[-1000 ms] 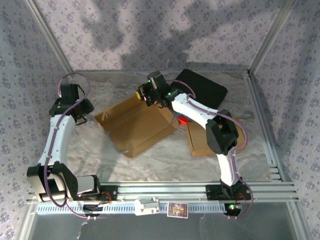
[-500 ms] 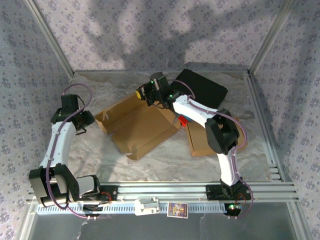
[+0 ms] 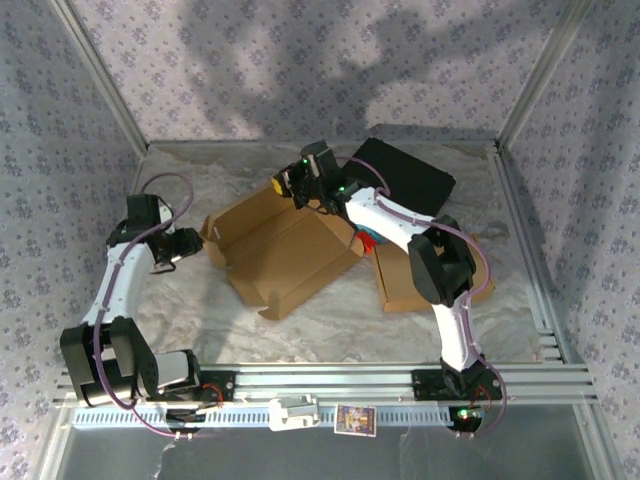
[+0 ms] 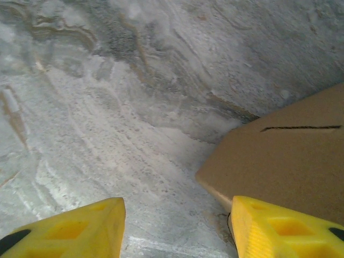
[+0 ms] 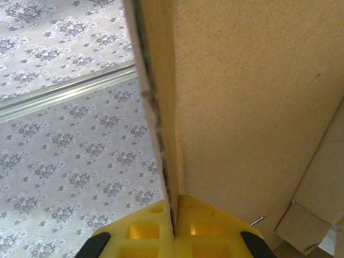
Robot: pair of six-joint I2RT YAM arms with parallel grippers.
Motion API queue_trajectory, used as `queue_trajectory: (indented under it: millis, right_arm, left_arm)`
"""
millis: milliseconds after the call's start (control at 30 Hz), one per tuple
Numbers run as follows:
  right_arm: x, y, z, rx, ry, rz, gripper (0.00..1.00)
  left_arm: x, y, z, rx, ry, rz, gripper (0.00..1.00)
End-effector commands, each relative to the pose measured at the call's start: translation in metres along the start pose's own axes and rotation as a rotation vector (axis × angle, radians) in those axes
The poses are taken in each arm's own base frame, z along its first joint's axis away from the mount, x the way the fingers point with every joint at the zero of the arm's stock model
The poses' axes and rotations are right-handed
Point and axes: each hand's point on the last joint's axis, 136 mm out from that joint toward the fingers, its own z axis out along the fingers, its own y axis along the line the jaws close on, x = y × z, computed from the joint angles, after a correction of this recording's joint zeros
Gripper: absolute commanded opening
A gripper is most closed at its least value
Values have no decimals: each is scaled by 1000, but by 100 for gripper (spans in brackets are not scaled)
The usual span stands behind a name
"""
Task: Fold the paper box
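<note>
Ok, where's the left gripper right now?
In the top view the left gripper sits left of centre, open, just off the left flap of the paper box. Its wrist view shows that cardboard corner by its right finger.

no legible text, labels or numbers

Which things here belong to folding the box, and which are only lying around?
For the job: paper box; right hand, shut on the box's edge; left hand, open beside the box.
Lying about: black slab; second cardboard piece; small card.
</note>
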Motion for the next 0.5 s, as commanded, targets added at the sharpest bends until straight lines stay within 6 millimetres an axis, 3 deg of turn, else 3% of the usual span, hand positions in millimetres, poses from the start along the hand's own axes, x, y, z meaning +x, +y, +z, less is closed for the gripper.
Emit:
queue_trajectory:
  millis: [0,233,467]
  right_arm:
    - [7,9,3,-15,38,0,0]
    - [3,8,4,-2,56,2,0]
    - [-4,11,3,2,53,2,0]
  left_arm:
    - [2,-22,2,134,-4,84,55]
    - [6,-33,6,214,-12,127,56]
    - [16,-27,-2,182,-7,130,53]
